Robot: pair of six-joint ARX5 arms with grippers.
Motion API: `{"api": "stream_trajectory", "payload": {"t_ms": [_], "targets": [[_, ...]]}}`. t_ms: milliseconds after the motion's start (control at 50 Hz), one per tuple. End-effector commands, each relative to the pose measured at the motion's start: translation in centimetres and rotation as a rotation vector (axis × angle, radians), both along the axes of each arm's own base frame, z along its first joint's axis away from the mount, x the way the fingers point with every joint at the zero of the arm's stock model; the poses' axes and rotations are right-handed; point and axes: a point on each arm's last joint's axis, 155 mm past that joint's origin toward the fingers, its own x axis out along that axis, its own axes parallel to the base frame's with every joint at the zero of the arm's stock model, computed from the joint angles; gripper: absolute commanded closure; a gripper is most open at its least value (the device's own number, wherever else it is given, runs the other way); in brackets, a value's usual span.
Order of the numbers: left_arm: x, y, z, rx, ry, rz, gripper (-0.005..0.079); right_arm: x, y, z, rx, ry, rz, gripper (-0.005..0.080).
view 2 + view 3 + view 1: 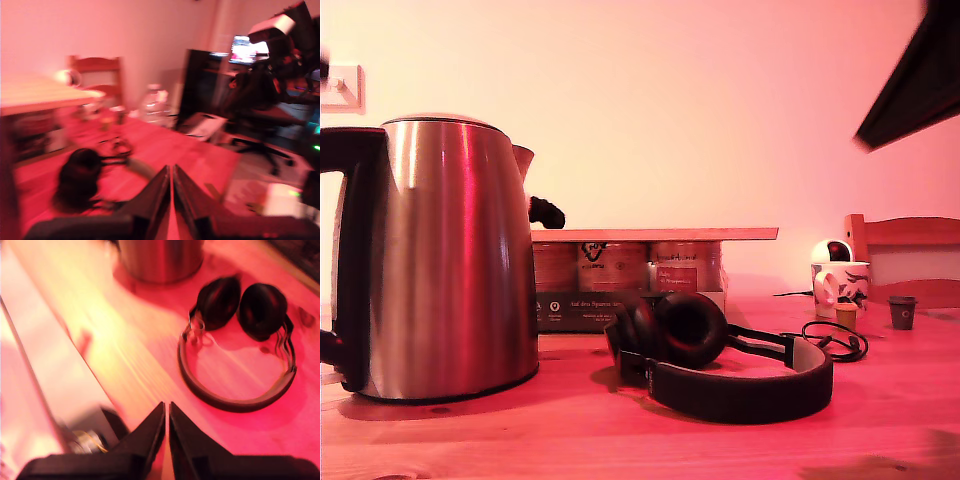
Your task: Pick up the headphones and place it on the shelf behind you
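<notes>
A: Where do the headphones (720, 365) sit right now?

B: Flat on the wooden surface (470, 440), lower centre of the exterior view, ear cups folded together toward the kettle (440, 255), the padded band curving toward the exterior view's right. Nothing is touching them. Your first tool (171, 187) and your second tool (166, 425) both have their jaws pressed together, nothing held, and both are well clear of the surface.

A: So what should you do first?

B: Part the jaws of your second tool before you come down; its view looks straight onto the band. I'd take the band mid-arc, where it's open on both sides, not the bulky cups.

A: Anything in the way?

B: The thin cable (835, 340) lies just beside the band toward the mug (840, 285), so it may drag. The kettle stands near the cups. The shelf (655, 234) is the light board resting on the box of jars (620, 285) behind; lift high enough to clear its edge
</notes>
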Motion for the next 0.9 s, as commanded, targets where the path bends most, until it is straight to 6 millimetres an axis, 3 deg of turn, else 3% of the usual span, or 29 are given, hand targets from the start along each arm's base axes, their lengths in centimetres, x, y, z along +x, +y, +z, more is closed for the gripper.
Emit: {"api": "stream_trajectory", "payload": {"t_ms": [0, 280, 340, 480, 880], "targets": [[0.2, 0.1, -1.0, 0.027, 0.009, 0.012, 0.0761, 0.4, 0.9, 0.6, -0.038, -0.067, 0.092, 0.0737], [0.2, 0.1, -1.3, 0.032, 0.021, 0.013, 0.0761, 2.7, 2.3, -0.9, -0.275, -0.225, 0.270, 0.0446], [0.2, 0.1, -1.3, 0.032, 0.021, 0.013, 0.0761, 2.6, 2.6, -1.5, -0.315, -0.253, 0.336, 0.0415], [0.2, 0.1, -1.3, 0.032, 0.022, 0.013, 0.0761, 2.3, 2.8, -3.3, -0.407, -0.267, 0.436, 0.0414], [0.2, 0.1, -1.3, 0.032, 0.024, 0.013, 0.0761, 2.6, 3.6, -9.2, -0.500, -0.127, 0.495, 0.0415]]}}
